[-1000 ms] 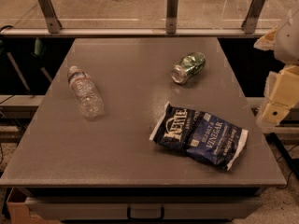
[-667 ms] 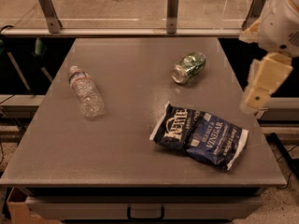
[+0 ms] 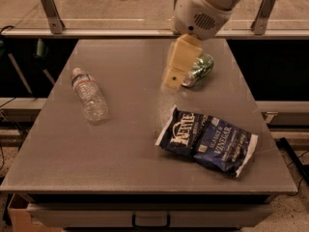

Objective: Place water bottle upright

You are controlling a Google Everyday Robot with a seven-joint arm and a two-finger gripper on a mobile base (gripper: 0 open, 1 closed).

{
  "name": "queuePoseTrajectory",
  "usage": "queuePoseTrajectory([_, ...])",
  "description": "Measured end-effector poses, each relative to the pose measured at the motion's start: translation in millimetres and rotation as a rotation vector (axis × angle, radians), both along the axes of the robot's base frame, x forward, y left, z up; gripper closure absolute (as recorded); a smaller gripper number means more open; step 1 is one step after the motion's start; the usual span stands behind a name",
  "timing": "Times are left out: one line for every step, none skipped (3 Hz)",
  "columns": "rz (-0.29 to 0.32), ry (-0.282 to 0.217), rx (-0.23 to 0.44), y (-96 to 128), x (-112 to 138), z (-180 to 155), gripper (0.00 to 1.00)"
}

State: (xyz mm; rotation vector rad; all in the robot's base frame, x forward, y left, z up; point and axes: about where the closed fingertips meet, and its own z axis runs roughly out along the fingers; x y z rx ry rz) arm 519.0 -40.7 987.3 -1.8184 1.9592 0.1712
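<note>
The water bottle (image 3: 89, 96) is a small clear ribbed plastic bottle with a white cap and a white label with a red band. It lies on its side on the left part of the grey table (image 3: 135, 153), cap pointing to the far left. My gripper (image 3: 176, 64) hangs from the white arm above the table's far middle, well to the right of the bottle and just left of a green can. It holds nothing.
A green metal can (image 3: 198, 69) lies on its side at the far right, partly behind the gripper. A dark blue chip bag (image 3: 207, 141) lies flat at the near right. A railing with metal posts (image 3: 50, 8) runs behind the table.
The arm has swung in from the right edge of the view to over the table's far middle, leftwards. The bottle, can and bag have not moved.
</note>
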Motion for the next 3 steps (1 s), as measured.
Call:
queuePoseTrajectory([-0.035,0.053,0.105,81.5,-5.0,15.6,0.00])
queuePoseTrajectory([-0.035,0.053,0.105,81.5,-5.0,15.7,0.00])
queuePoseTrajectory([-0.037,0.051,0.115,98.3,2.9,13.8,0.00])
